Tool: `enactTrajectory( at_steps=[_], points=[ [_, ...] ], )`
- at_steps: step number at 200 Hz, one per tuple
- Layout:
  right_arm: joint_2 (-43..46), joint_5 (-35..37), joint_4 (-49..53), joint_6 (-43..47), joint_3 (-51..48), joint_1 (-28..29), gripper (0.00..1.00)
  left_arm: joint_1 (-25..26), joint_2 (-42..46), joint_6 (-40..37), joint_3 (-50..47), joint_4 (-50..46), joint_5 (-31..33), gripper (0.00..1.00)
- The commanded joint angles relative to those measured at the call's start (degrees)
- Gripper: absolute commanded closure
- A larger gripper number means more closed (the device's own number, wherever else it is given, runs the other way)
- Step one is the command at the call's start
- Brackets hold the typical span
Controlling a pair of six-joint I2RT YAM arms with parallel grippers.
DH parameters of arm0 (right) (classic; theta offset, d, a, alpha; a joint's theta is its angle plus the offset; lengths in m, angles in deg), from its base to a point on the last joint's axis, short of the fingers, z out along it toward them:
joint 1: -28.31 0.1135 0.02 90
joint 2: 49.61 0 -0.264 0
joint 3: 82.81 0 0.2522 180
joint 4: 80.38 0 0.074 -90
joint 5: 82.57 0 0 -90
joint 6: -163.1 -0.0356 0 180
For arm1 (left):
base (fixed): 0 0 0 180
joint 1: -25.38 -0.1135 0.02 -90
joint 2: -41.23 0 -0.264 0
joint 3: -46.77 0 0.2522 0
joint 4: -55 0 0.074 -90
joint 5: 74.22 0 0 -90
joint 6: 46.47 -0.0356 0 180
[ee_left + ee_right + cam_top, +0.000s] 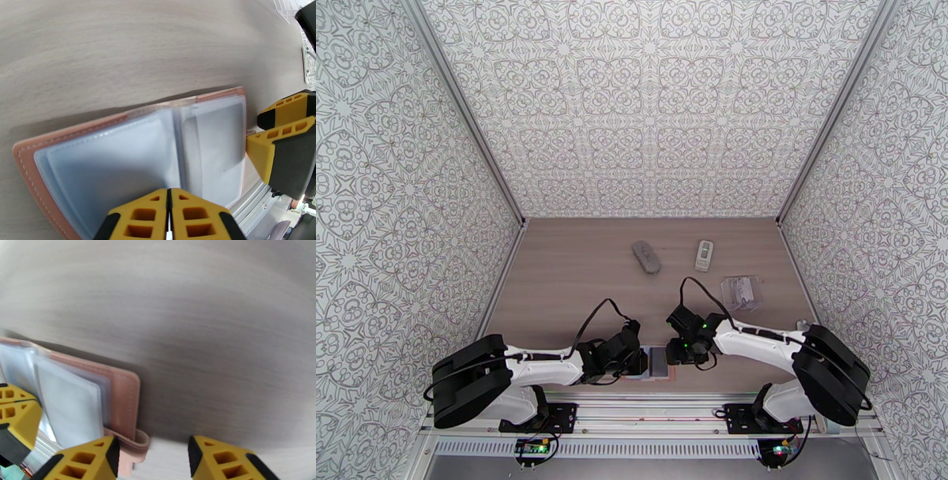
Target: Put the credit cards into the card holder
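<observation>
The card holder (118,158) lies open near the table's front edge, pink leather with clear sleeves; it also shows between the two arms (660,363). My left gripper (170,197) is shut, its tips resting on the middle sleeve. At the holder's right edge my right gripper (152,453) stands open, with the pink strap (138,439) between its fingers and nothing gripped. A pale card-shaped rectangle (67,405) sits in the right-hand sleeve; I cannot tell whether it is one of the credit cards.
Toward the back of the table lie a grey oblong object (646,256) and a small pale device (703,255). A clear plastic stand (739,290) sits at the right. Patterned walls close in three sides.
</observation>
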Motion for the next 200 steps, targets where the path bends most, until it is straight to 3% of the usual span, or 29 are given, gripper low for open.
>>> enactTrajectory(
  at_steps=[1, 67, 159, 200],
  points=[
    [-2.11, -0.22, 0.32, 0.26, -1.28, -0.17, 0.54, 0.09, -1.66, 0.39, -1.12, -2.13, 1.55, 0.88],
    [-1.6, 5.05, 7.35, 1.22, -0.72, -0.18, 0.67, 0.08, -1.57, 0.47, -1.21, -2.16, 1.67, 0.88],
    [-0.64, 8.74, 9.63, 0.41, -0.78, -0.19, 0.83, 0.11, -1.94, 0.63, -1.29, -2.12, 1.62, 0.88],
    [-0.19, 10.03, 10.89, 0.45, -0.53, -0.18, 0.86, -0.01, -2.36, 0.55, -1.07, -1.95, 1.44, 0.88]
  ],
)
